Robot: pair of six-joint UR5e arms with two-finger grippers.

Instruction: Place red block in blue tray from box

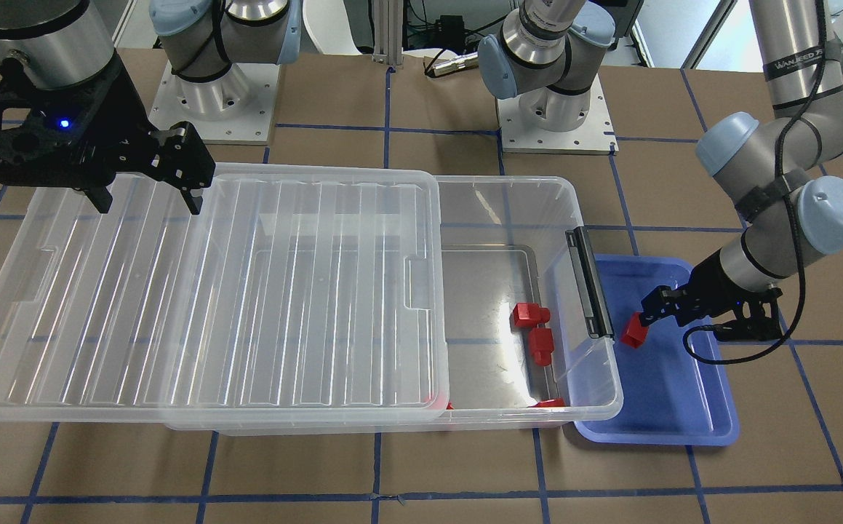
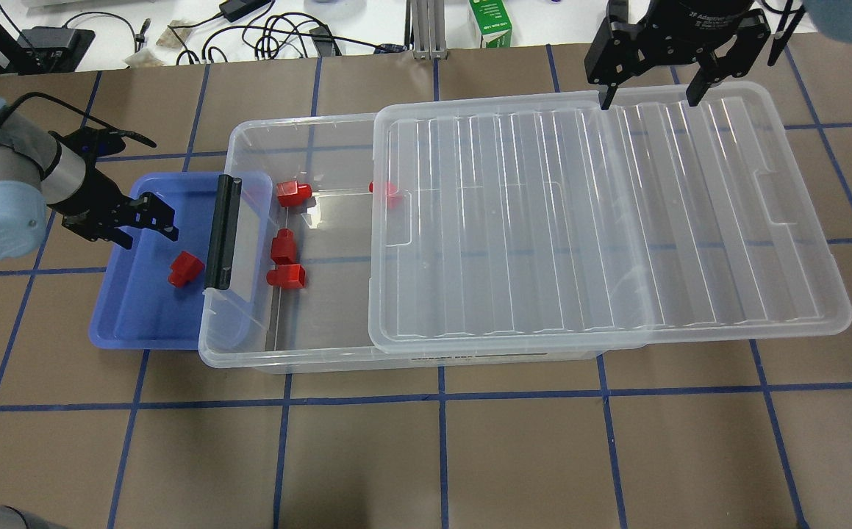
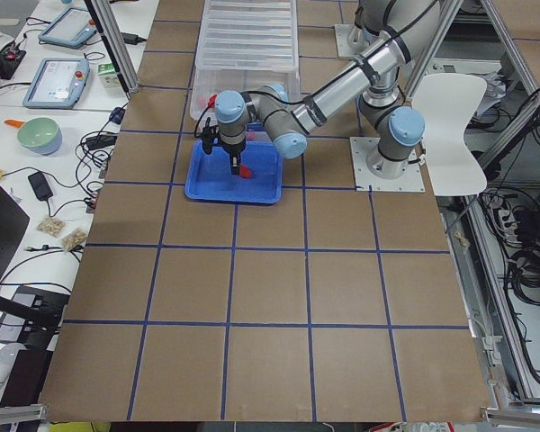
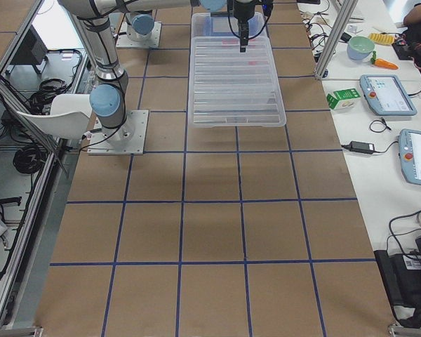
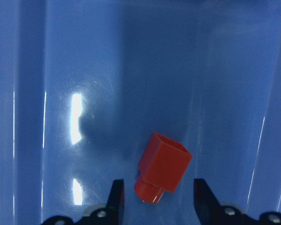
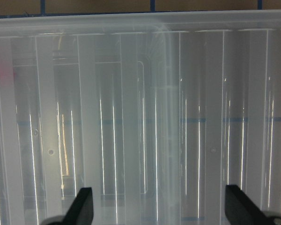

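Observation:
A red block (image 2: 185, 268) lies tilted in the blue tray (image 2: 131, 316), just off the box's black handle (image 2: 221, 231). My left gripper (image 2: 163, 217) is open right over it. In the left wrist view the block (image 5: 163, 168) sits between the spread fingers (image 5: 116, 199) without touching them. The clear box (image 2: 286, 356) has its lid (image 2: 602, 220) slid right. Three red blocks (image 2: 283, 246) lie in the open end, one more (image 2: 384, 188) under the lid's edge. My right gripper (image 2: 650, 92) is open and empty above the lid's far edge.
The tray's near half (image 1: 683, 407) is bare. The box wall with the handle (image 1: 590, 291) overlaps the tray's inner edge. The arm bases (image 1: 556, 109) stand behind the box. Cables and a green carton (image 2: 490, 22) lie beyond the table's far edge.

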